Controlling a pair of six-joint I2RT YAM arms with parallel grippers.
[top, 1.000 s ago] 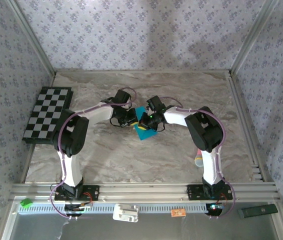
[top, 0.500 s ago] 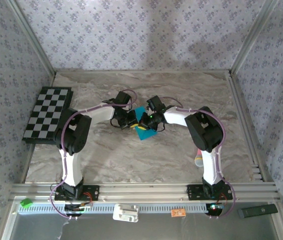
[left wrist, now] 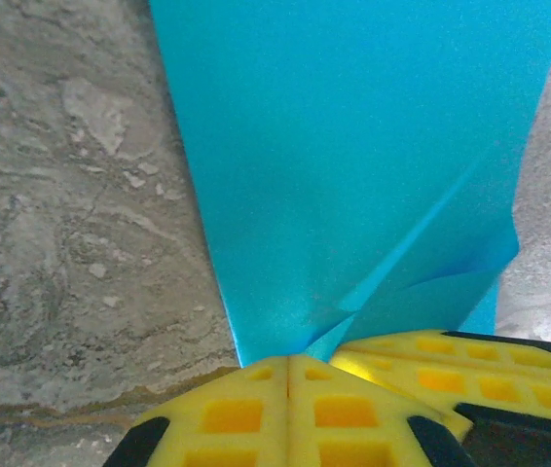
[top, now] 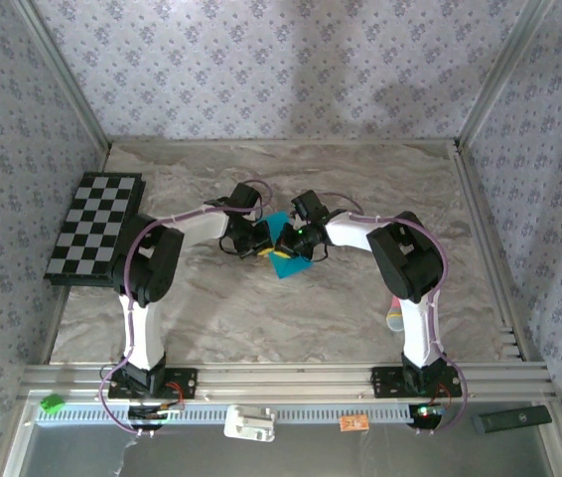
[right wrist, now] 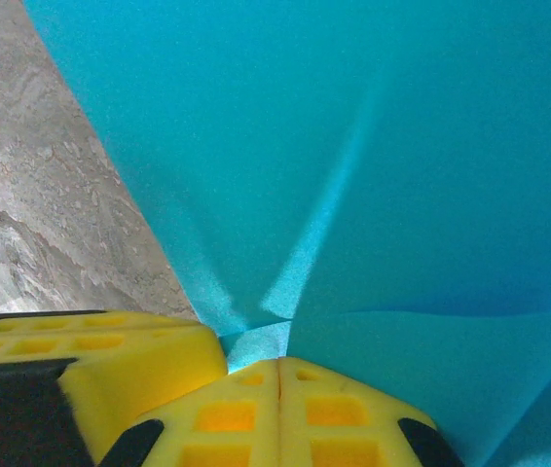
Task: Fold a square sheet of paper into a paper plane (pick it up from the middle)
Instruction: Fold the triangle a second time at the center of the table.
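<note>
Paper (top: 283, 260), thin and teal, sits near the middle of the surface (top: 360, 189), creased into a narrower shape. On its left the left jaws are closed together on it, yellow pads (left wrist: 232, 413) pinching a point where creases meet; just beside them the right jaws are clamped on the same sheet. It looks light, limp, easy to crumple or tear, and prone to slipping, so I judge the creased middle, where layers stiffen it, the best hold
</note>
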